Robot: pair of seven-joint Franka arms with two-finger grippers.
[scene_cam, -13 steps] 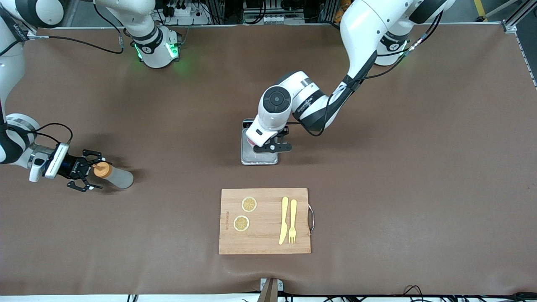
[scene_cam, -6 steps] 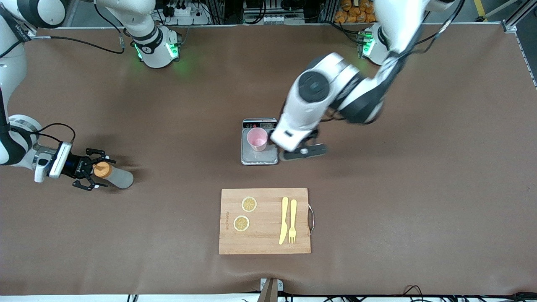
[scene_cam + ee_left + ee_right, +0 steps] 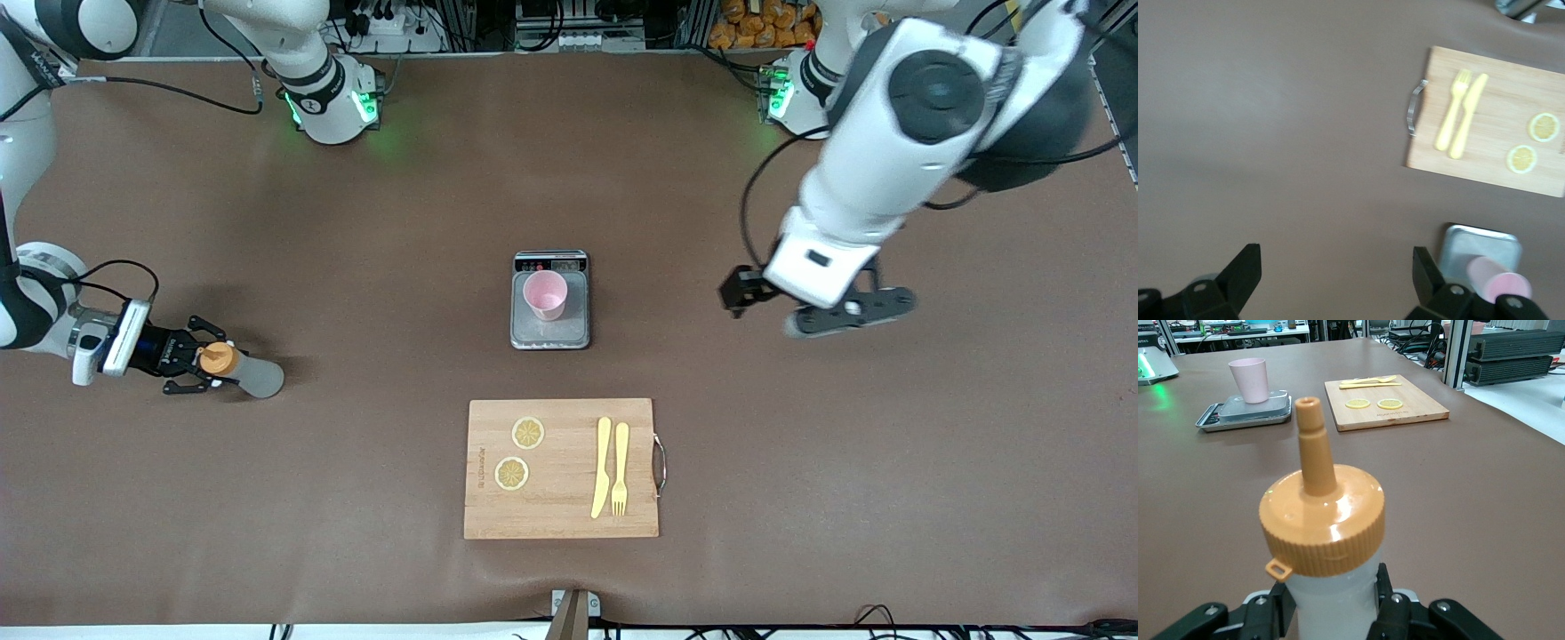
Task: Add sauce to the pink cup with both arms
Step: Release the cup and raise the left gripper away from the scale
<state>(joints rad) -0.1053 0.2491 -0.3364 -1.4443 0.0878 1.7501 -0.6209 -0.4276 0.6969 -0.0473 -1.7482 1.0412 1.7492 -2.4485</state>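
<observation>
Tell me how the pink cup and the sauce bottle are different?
The pink cup is open at the top; the sauce bottle wears an orange nozzle cap. The cup is pink; the bottle is frosted white. The cup stands free on the metal scale mid-table; the bottle stands at the right arm's end, with the right end effector closed round its neck. Both stand upright.

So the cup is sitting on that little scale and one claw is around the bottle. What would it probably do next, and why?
Probably lift the sauce bottle straight up. The right gripper has its fingers against the bottle's neck just under the orange cap, while the bottle stands on the table toward the right arm's end. The pink cup waits on the scale, and the left gripper hangs open, clear of it.
</observation>
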